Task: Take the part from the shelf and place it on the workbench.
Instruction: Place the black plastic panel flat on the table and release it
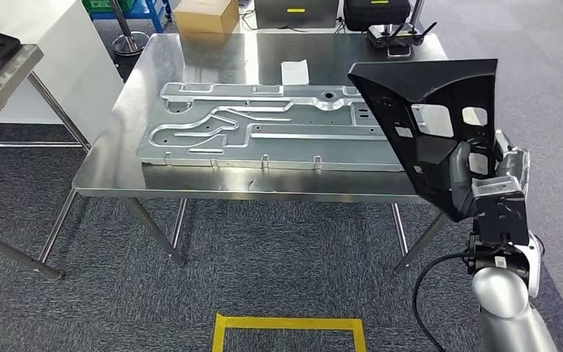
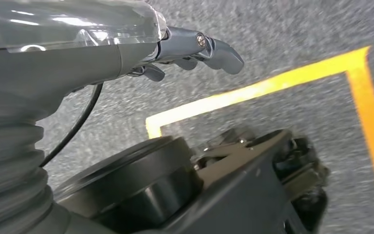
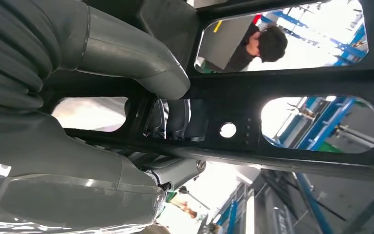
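Observation:
The part is a large black plastic panel with several cut-out windows. My right hand grips it by its lower edge and holds it upright in the air, over the right end of the steel workbench. In the right wrist view my thumb lies across the panel's black frame while the fingers curl around the edge behind it, seen through a window. My left hand hangs over the carpet, its fingers loosely extended and holding nothing.
A big stamped metal plate covers most of the workbench, with a white paper behind it. A cardboard box and a controller sit at the far edge. Another table stands left. Yellow tape marks the carpet. A person shows through the panel's window.

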Motion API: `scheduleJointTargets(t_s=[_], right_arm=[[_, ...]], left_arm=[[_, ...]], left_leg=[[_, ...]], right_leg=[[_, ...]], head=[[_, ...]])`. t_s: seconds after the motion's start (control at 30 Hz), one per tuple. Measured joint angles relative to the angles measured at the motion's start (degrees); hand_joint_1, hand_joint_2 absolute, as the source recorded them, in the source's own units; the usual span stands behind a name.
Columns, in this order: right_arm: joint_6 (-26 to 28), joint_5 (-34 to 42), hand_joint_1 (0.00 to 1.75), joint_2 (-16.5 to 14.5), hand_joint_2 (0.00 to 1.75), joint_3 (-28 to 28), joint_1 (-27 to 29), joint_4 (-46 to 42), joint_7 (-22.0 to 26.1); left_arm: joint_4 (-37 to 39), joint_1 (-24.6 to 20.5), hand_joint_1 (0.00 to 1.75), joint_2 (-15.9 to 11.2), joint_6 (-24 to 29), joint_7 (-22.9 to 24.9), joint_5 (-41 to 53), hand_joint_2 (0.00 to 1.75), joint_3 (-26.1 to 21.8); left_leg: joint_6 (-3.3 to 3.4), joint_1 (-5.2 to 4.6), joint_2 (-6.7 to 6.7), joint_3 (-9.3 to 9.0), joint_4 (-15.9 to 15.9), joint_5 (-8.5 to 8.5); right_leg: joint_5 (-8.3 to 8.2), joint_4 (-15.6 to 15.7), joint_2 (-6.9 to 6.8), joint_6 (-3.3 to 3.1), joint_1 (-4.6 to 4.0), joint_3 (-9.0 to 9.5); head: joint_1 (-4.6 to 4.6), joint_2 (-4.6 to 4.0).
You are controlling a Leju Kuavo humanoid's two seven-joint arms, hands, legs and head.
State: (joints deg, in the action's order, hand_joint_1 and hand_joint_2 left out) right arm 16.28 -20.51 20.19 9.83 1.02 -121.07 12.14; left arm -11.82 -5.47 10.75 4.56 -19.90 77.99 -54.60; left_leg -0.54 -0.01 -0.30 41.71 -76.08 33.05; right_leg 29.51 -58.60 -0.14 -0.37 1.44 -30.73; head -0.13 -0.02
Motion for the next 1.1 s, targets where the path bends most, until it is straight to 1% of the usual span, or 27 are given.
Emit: scheduleJointTargets(t_s=[0.03, 0.1, 0.13, 0.17, 0.23, 0.3, 0.33, 0.37, 0.4, 0.47, 0.5, 0.53, 0.57, 0.6, 0.63, 0.67, 0.7, 0.77, 0.8, 0.83, 0.87, 0.9, 0.97, 1.0, 1.03, 1.07, 1.1], right_arm=[[-0.21, -0.13, 1.75, 0.46, 1.75, -0.11, -0.73, 0.11, -0.29], [-0.5, -0.45, 1.75, 1.3, 1.75, -0.46, -2.03, 0.33, -0.74], [-0.56, -0.56, 1.75, 1.64, 1.75, -0.62, -2.62, 0.46, -0.91], [-0.62, -0.59, 1.75, 1.89, 1.75, -0.77, -3.08, 0.6, -1.1], [-0.78, -0.44, 1.75, 2.39, 1.75, -0.92, -3.57, 0.92, -1.48], [-1.07, 0.24, 1.75, 3.38, 1.75, -0.98, -4.16, 1.16, -2.23], [-1.24, 0.7, 1.75, 4.02, 1.75, -0.96, -4.86, 1.27, -2.65], [-1.39, 1.11, 1.75, 4.65, 1.75, -0.93, -5.74, 1.38, -3.01], [-1.49, 1.24, 1.75, 5.18, 1.75, -0.89, -6.61, 1.56, -3.29], [-1.66, 0.67, 1.75, 6.04, 1.75, -0.88, -8.0, 2.04, -4.09], [-1.94, 0.15, 1.75, 6.49, 1.75, -0.94, -8.73, 2.42, -4.82], [-2.41, -0.27, 1.75, 7.0, 1.75, -1.05, -9.78, 2.9, -5.73], [-3.0, -0.5, 1.75, 7.61, 1.75, -1.2, -11.19, 3.44, -6.6], [-3.55, -0.58, 1.75, 8.27, 1.75, -1.36, -12.76, 4.02, -7.31], [-3.97, -0.58, 1.75, 8.83, 1.75, -1.56, -14.24, 4.62, -7.8], [-4.23, -0.57, 1.75, 9.33, 1.75, -1.76, -15.49, 5.1, -8.1], [-4.38, -0.57, 1.75, 9.73, 1.75, -1.95, -16.31, 5.53, -8.27], [-4.55, -0.57, 1.75, 10.2, 1.75, -2.26, -17.15, 6.11, -8.36], [-4.57, -0.62, 1.75, 10.39, 1.75, -2.39, -17.33, 6.34, -8.34], [-4.58, -0.77, 1.75, 10.54, 1.75, -2.5, -17.64, 6.54, -8.37], [-4.61, -1.11, 1.75, 10.73, 1.75, -2.67, -18.16, 6.73, -8.56], [-4.79, -1.68, 1.75, 10.93, 1.75, -2.99, -18.95, 7.03, -9.02], [-5.58, -3.07, 1.75, 11.28, 1.75, -4.1, -21.36, 8.03, -10.4], [-6.18, -3.72, 1.75, 11.39, 1.75, -4.98, -22.85, 8.85, -11.15], [-6.7, -4.27, 1.75, 11.46, 1.75, -5.99, -24.33, 9.74, -11.75], [-7.12, -4.74, 1.75, 11.48, 1.75, -7.05, -25.63, 10.62, -12.21], [-7.33, -5.15, 1.75, 11.48, 1.75, -8.04, -26.65, 11.38, -12.45]], left_arm=[[0.0, -0.08, 0.0, 0.0, -0.04, 0.07, -0.01, 1.75, 0.0], [0.0, 0.1, 0.0, -0.02, -0.09, 0.34, -0.01, 1.75, -0.01], [0.0, 0.29, 0.0, -0.05, -0.09, 0.52, -0.02, 1.75, -0.01], [0.0, 0.45, 0.0, -0.09, -0.1, 0.65, -0.02, 1.75, -0.02], [0.0, 0.56, 0.0, -0.13, -0.18, 0.8, 0.02, 1.75, -0.01], [0.0, 0.46, 0.0, -0.11, -0.31, 0.85, 0.14, 1.75, 0.04], [0.0, 0.44, 0.0, -0.09, -0.37, 0.88, 0.25, 1.75, 0.09], [0.0, 0.41, 0.0, -0.04, -0.4, 0.89, 0.35, 1.75, 0.12], [0.01, 0.41, 0.0, 0.01, -0.43, 0.9, 0.45, 1.75, 0.15], [0.02, 0.39, 0.0, 0.15, -0.55, 1.02, 0.59, 1.75, 0.19], [0.02, 0.42, 0.0, 0.2, -0.71, 1.11, 0.63, 1.75, 0.21], [0.02, 0.46, 0.0, 0.23, -0.96, 1.19, 0.68, 1.75, 0.22], [0.02, 0.46, 0.0, 0.24, -1.21, 1.25, 0.73, 1.75, 0.24], [0.02, 0.42, 0.0, 0.25, -1.44, 1.25, 0.77, 1.75, 0.27], [0.02, 0.32, 0.0, 0.23, -1.57, 1.23, 0.79, 1.75, 0.3], [0.02, 0.22, 0.0, 0.22, -1.63, 1.22, 0.81, 1.75, 0.33], [0.02, 0.14, 0.0, 0.21, -1.66, 1.21, 0.83, 1.75, 0.37], [0.02, 0.11, 0.0, 0.2, -1.69, 1.19, 0.85, 1.75, 0.45], [0.02, 0.11, 0.0, 0.2, -1.7, 1.19, 0.85, 1.75, 0.49], [0.02, 0.11, 0.0, 0.19, -1.71, 1.2, 0.89, 1.75, 0.53], [0.02, 0.09, 0.0, 0.18, -1.71, 1.21, 0.93, 1.75, 0.56], [0.02, 0.05, 0.0, 0.17, -1.75, 1.22, 0.96, 1.75, 0.6], [0.02, -0.17, 0.0, 0.17, -1.97, 1.22, 0.9, 1.75, 0.64], [0.02, -0.33, 0.0, 0.17, -2.12, 1.23, 0.84, 1.75, 0.64], [0.02, -0.47, 0.0, 0.17, -2.27, 1.26, 0.78, 1.75, 0.63], [0.02, -0.56, 0.0, 0.17, -2.39, 1.28, 0.74, 1.75, 0.63], [0.02, -0.57, 0.0, 0.17, -2.46, 1.33, 0.69, 1.75, 0.63]], left_leg=[[0.15, 0.01, 0.0, 0.2, 0.68, -1.58], [0.99, -0.17, -0.01, -1.96, 7.39, -7.01], [1.51, -0.39, -0.01, -3.17, 10.74, -9.22], [1.97, -0.67, 0.0, -4.04, 13.22, -10.47], [2.46, -1.13, 0.02, -4.4, 14.72, -10.56], [2.86, -1.06, -0.06, -5.51, 16.55, -10.06], [3.07, -0.91, -0.11, -6.44, 17.78, -9.85], [3.3, -0.71, -0.14, -7.47, 19.0, -9.63], [3.45, -0.6, -0.18, -8.21, 19.78, -9.41], [3.64, -0.53, -0.24, -9.06, 20.1, -8.84], [3.63, -0.52, -0.31, -9.48, 20.01, -8.39], [3.52, -0.5, -0.37, -9.94, 19.83, -7.89], [3.36, -0.45, -0.42, -10.42, 19.53, -7.34], [3.13, -0.41, -0.44, -10.8, 19.11, -6.7], [2.82, -0.45, -0.49, -11.03, 18.63, -6.09], [2.48, -0.5, -0.57, -11.03, 18.13, -5.55], [2.16, -0.53, -0.64, -10.9, 17.76, -5.18], [1.64, -0.54, -0.76, -10.67, 17.51, -4.87], [1.38, -0.46, -0.71, -10.65, 17.35, -4.62], [1.07, -0.42, -0.61, -10.41, 16.57, -4.06], [0.74, -0.36, -0.46, -9.63, 14.71, -3.08], [0.46, -0.27, -0.28, -8.15, 11.68, -1.72], [0.19, -0.15, -0.07, -3.85, 3.92, 0.91], [0.22, -0.12, -0.04, -2.08, 1.25, 1.23], [0.37, -0.11, -0.04, -1.26, 0.58, 0.44], [0.66, -0.14, -0.04, -1.47, 2.07, -1.39], [1.09, -0.24, -0.04, -2.62, 5.44, -3.95]], right_leg=[[0.48, 0.0, -0.07, 0.07, -0.07, 0.67], [1.47, 0.05, -0.15, 0.23, -0.14, 2.23], [1.89, 0.04, -0.15, 0.4, -0.24, 2.75], [2.13, 0.08, -0.1, 0.65, -0.25, 2.98], [2.27, 0.45, -0.11, 1.34, -0.14, 2.87], [2.55, 1.26, -0.3, 2.02, 0.12, 3.4], [2.96, 0.9, -0.36, 2.24, 0.17, 3.4], [3.7, -0.62, -0.31, 2.44, 0.17, 2.66], [4.67, -3.53, -0.21, 2.57, 0.21, 0.91], [6.14, -10.69, 0.03, 2.94, 0.29, -4.31], [5.69, -12.85, 0.07, 3.17, 0.4, -6.45], [4.08, -13.03, 0.06, 3.4, 0.55, -7.67], [1.43, -11.18, 0.04, 3.62, 0.72, -7.82], [-1.47, -7.97, 0.02, 3.83, 0.88, -7.18], [-3.51, -5.11, 0.06, 3.92, 0.86, -6.34], [-4.44, -2.71, 0.12, 3.66, 0.82, -5.51], [-4.47, -1.47, 0.18, 3.27, 0.68, -5.09], [-3.65, -1.01, 0.25, 2.15, 0.44, -4.92], [-3.56, -1.03, 0.19, 1.77, 0.42, -4.87], [-3.4, -1.02, 0.12, 1.37, 0.44, -4.66], [-3.26, -0.95, 0.03, 1.01, 0.49, -4.42], [-3.1, -0.91, -0.06, 0.7, 0.49, -4.2], [-2.85, -0.92, -0.1, 0.33, 0.33, -3.98], [-2.74, -0.93, -0.06, 0.22, 0.21, -3.84], [-2.62, -0.93, 0.01, 0.14, 0.07, -3.63], [-2.46, -0.93, 0.09, 0.11, -0.08, -3.33], [-2.26, -0.92, 0.15, 0.09, -0.24, -2.96]], head=[[0.01, 0.0], [0.03, 0.0], [0.1, 0.0], [0.14, 0.0], [0.25, 0.0], [0.34, 0.01], [0.46, 0.01], [0.6, 0.01], [0.77, 0.0], [0.85, 0.0], [0.87, 0.0], [0.88, 0.0], [0.88, 0.0], [0.89, 0.0], [0.89, 0.0], [0.88, 0.0], [0.85, 0.0], [0.82, 0.0], [0.81, 0.0], [0.8, 0.0], [0.76, 0.0], [0.74, 0.0], [0.73, 0.0], [0.73, 0.0], [0.73, 0.0], [0.73, 0.0], [0.73, 0.0]])
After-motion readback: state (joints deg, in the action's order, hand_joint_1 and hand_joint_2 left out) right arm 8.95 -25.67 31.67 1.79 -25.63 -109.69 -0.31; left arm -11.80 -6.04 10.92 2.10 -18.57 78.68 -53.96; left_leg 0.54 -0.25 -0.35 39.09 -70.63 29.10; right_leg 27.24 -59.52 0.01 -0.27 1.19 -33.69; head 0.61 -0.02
